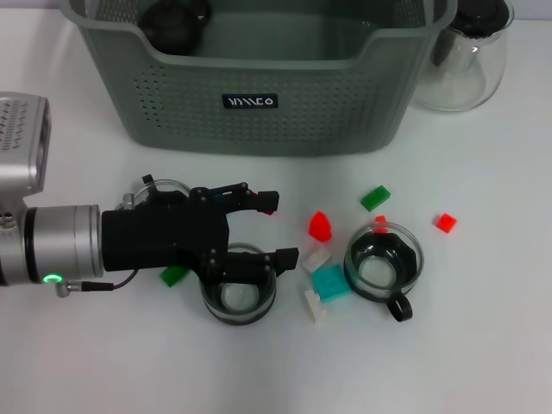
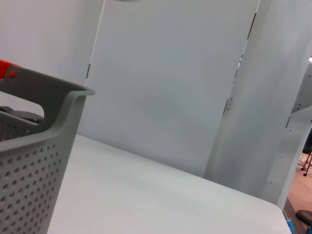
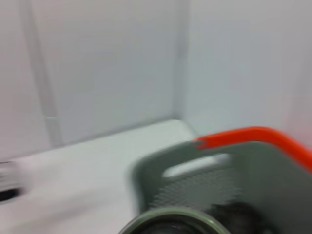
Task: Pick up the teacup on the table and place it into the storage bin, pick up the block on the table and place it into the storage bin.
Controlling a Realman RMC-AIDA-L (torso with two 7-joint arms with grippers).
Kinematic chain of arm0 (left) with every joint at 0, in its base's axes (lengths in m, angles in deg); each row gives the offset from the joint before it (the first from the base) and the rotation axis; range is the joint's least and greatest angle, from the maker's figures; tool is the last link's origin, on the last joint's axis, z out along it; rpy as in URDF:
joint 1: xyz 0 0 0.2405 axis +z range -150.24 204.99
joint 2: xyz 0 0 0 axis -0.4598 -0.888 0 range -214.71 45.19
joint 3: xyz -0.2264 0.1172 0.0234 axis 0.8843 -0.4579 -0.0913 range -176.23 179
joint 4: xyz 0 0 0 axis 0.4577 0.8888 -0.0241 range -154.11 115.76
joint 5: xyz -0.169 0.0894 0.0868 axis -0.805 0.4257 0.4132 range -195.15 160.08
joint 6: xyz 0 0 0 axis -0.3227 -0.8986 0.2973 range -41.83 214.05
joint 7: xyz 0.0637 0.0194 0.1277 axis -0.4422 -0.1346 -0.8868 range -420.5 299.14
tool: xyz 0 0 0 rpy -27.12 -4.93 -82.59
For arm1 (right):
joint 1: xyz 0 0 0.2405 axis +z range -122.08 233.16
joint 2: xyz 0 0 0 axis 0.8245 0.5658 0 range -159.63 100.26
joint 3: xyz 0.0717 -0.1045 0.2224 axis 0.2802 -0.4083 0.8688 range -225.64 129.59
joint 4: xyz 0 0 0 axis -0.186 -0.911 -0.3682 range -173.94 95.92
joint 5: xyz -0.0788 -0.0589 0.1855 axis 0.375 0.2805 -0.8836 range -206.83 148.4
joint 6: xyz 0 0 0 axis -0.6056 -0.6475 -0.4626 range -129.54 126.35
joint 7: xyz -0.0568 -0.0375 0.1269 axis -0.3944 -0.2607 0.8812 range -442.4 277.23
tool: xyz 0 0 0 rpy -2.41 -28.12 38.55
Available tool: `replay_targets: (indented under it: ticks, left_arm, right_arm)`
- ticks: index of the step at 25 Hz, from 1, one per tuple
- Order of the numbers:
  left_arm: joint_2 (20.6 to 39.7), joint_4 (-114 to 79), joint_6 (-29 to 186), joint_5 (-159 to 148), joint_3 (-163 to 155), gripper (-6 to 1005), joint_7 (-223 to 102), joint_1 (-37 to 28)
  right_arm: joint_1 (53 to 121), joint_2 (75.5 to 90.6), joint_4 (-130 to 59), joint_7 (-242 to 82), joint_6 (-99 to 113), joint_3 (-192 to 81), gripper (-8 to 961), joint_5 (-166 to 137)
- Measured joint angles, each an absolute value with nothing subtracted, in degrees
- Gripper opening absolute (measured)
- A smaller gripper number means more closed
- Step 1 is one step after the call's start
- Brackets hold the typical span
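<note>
The grey-green storage bin (image 1: 259,95) stands at the back of the table; a dark round object (image 1: 177,21) lies inside it. A glass teacup (image 1: 238,297) sits at front centre, a second teacup (image 1: 384,263) with a dark handle to its right. Small blocks lie between and around them: red (image 1: 320,226), teal (image 1: 330,282), white (image 1: 316,257), green (image 1: 375,197), another red (image 1: 445,222). My left gripper (image 1: 280,229) is open and empty, reaching in from the left, its near finger over the first teacup's far rim. The right gripper is out of view.
A clear glass carafe (image 1: 466,56) stands right of the bin. A glass rim (image 1: 164,185) shows behind my left gripper, a green block (image 1: 174,275) beneath it. The left wrist view shows the bin's corner (image 2: 39,146); the right wrist view shows the bin (image 3: 219,185) with an orange strip (image 3: 253,135).
</note>
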State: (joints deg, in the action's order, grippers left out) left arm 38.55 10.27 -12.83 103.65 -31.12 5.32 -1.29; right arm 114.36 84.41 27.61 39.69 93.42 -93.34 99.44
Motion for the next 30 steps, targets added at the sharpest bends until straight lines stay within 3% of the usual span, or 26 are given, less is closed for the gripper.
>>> replay_targets:
  ticks: [10,14,21,30]
  left_arm:
    - [38.64,10.27,-12.42,103.66,-31.13,872,5.29,-1.25]
    - [38.72,10.27,-12.37,103.66,-31.14,871,5.26,-1.08]
    - [38.73,10.27,-12.29,103.66,-30.97,871,5.23,-1.01]
    - [38.87,10.27,-11.61,103.67,-30.96,871,5.23,-0.69]
  right_arm:
    - [125.66,84.87,4.2,45.74,61.29,-102.16,66,119.34]
    - [128.52,86.11,-6.73,45.76,48.05,-106.45,66,125.25]
    - [129.23,90.16,-12.31,45.31,35.77,-111.6,65,132.72]
    - [128.66,90.45,-14.5,45.25,34.18,-117.82,65,133.5]
